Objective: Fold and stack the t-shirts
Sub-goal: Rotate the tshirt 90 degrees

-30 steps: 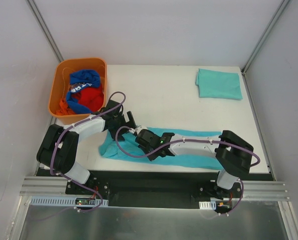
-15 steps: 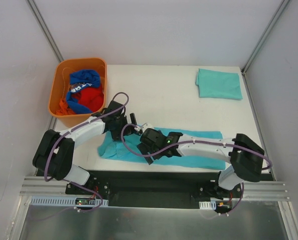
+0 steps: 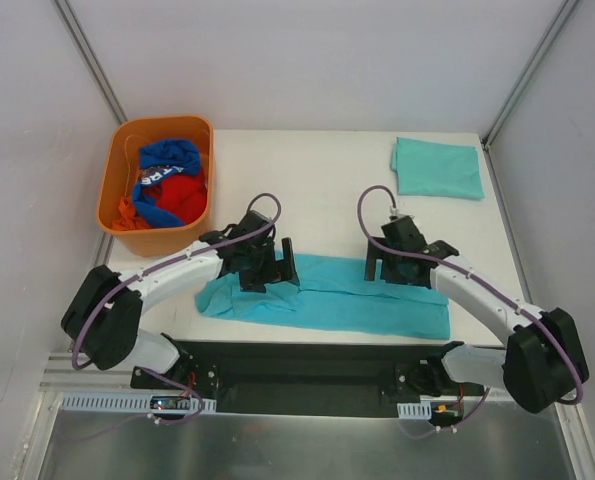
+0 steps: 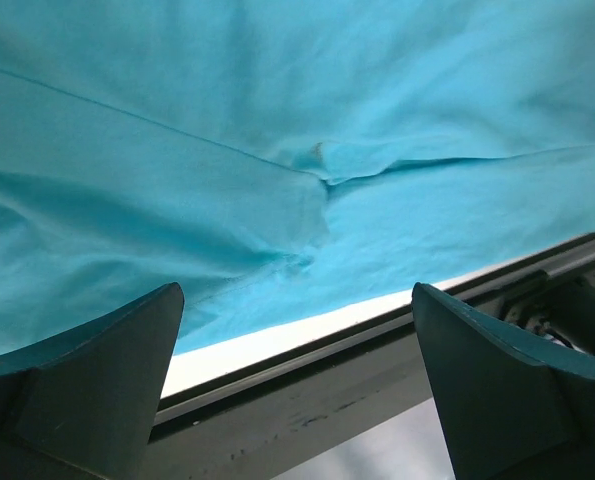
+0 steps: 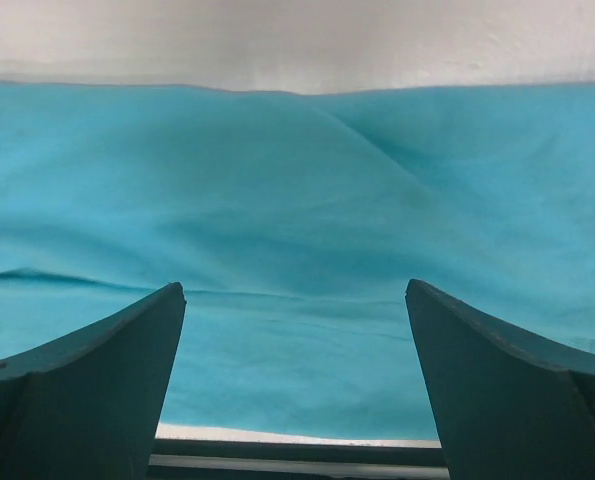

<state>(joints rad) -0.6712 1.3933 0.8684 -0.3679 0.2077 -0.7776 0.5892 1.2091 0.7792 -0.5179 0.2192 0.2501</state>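
One teal t-shirt (image 3: 327, 300) lies folded into a long strip along the table's near edge. It fills the left wrist view (image 4: 277, 120) and the right wrist view (image 5: 297, 200). A second teal t-shirt (image 3: 437, 168) lies folded flat at the back right corner. My left gripper (image 3: 272, 268) hovers over the strip's left part, open (image 4: 295, 290), holding nothing. Over the strip's right part hangs my right gripper (image 3: 397, 268), also open (image 5: 295, 287) and empty, the cloth lying flat beneath it.
An orange basket (image 3: 117, 170) at the back left holds a royal-blue garment (image 3: 167, 160) and red clothes (image 3: 182, 200). The table's near edge (image 4: 277, 345) and the metal rail run just below the strip. Grey walls enclose the table on three sides.
My right gripper opened, let go of the cloth and swung from the strip's left-middle to its right part. My left gripper shifted right onto the strip, staying open.
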